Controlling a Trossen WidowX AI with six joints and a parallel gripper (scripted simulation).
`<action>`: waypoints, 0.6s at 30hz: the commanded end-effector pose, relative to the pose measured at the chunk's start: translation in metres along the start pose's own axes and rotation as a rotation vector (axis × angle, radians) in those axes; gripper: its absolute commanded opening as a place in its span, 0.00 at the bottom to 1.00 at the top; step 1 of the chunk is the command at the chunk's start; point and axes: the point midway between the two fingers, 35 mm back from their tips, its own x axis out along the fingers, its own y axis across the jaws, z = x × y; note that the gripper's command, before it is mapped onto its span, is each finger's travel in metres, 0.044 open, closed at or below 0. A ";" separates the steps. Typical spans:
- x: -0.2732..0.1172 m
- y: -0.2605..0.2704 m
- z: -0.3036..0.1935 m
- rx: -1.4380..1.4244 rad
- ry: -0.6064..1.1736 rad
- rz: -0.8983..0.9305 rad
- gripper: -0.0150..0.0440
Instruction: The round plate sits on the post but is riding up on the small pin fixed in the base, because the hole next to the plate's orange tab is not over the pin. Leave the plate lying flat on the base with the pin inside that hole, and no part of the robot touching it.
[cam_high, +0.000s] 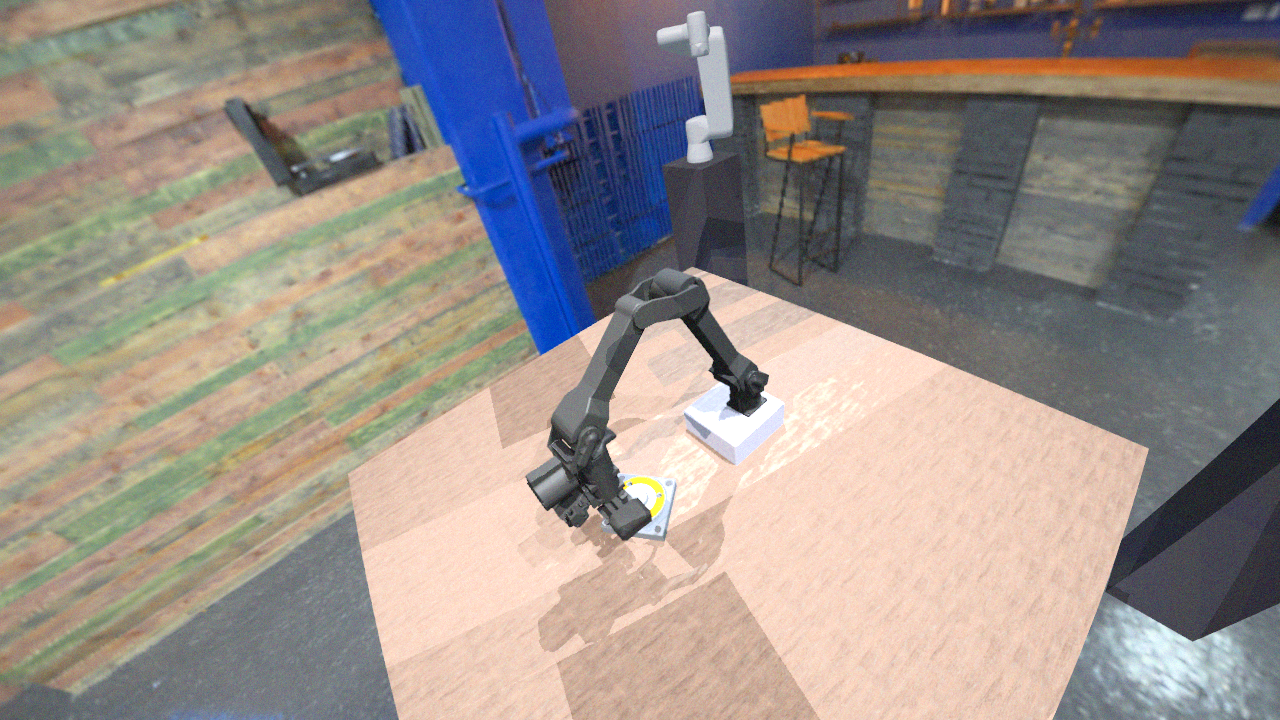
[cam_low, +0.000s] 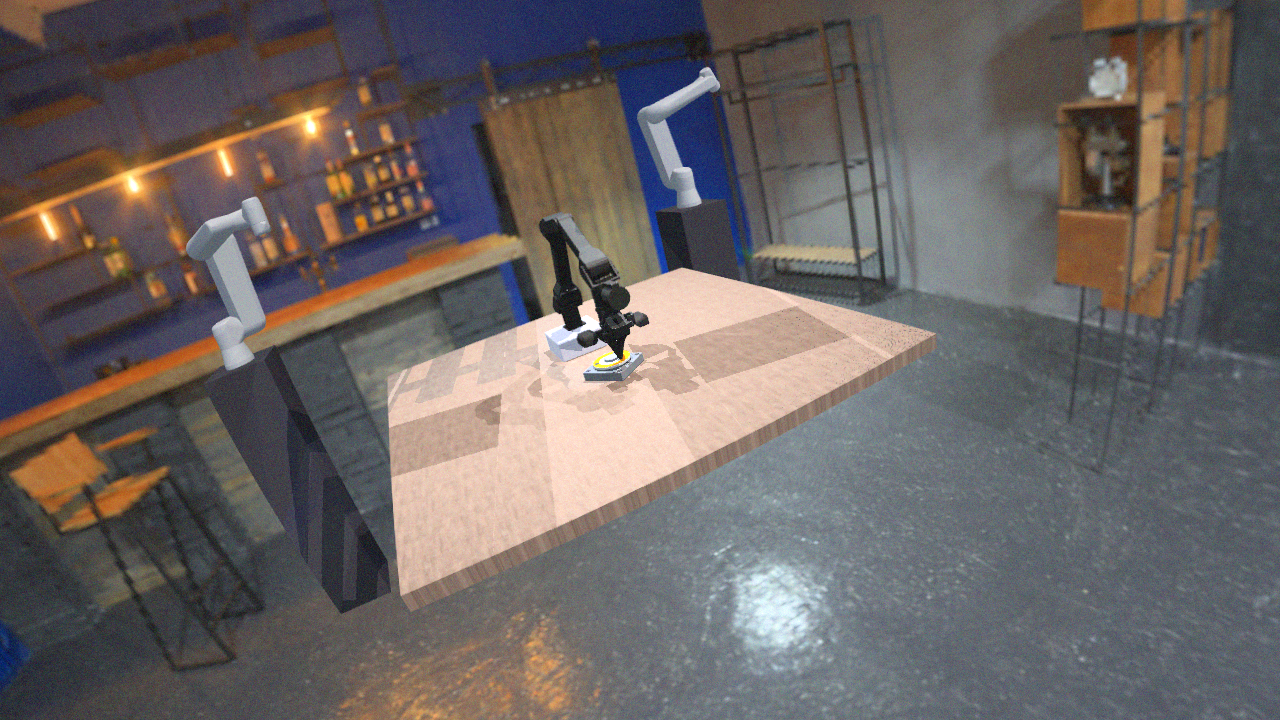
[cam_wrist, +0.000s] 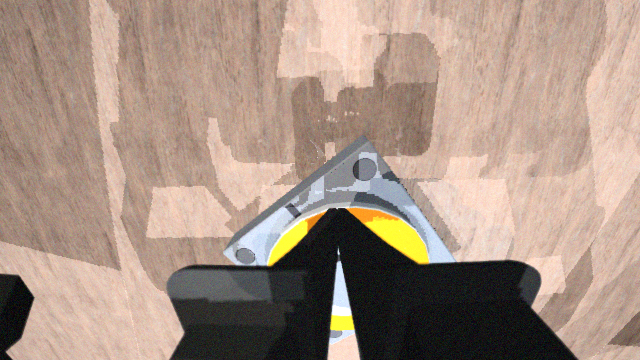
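Observation:
The round plate (cam_high: 660, 499) (cam_low: 601, 365) (cam_wrist: 402, 237) shows a bright yellow ring with orange patches beside the fingertips. It sits over the square grey base (cam_high: 663, 530) (cam_low: 607, 377) (cam_wrist: 345, 173). My gripper (cam_low: 621, 358) (cam_wrist: 336, 216) is shut and empty, pointing down. In the wrist view its tips overlap the plate's upper rim; I cannot tell whether they touch it. The fingers cover much of the plate. The tab, its hole, the pin and the post cannot be made out, nor can I tell whether the plate lies flat.
My arm's white mounting block (cam_high: 735, 428) (cam_low: 572, 342) stands on the wooden table (cam_high: 895, 537) (cam_low: 501, 528) near the base. Corner holes and a dark notch (cam_wrist: 293, 210) show on the base. Other pale arms stand on dark pedestals beyond the table.

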 end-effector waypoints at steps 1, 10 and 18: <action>0.001 0.006 -0.003 -0.002 0.011 0.007 0.25; 0.002 0.012 -0.005 -0.002 0.011 0.007 0.25; -0.038 0.010 -0.007 -0.002 0.011 0.007 0.25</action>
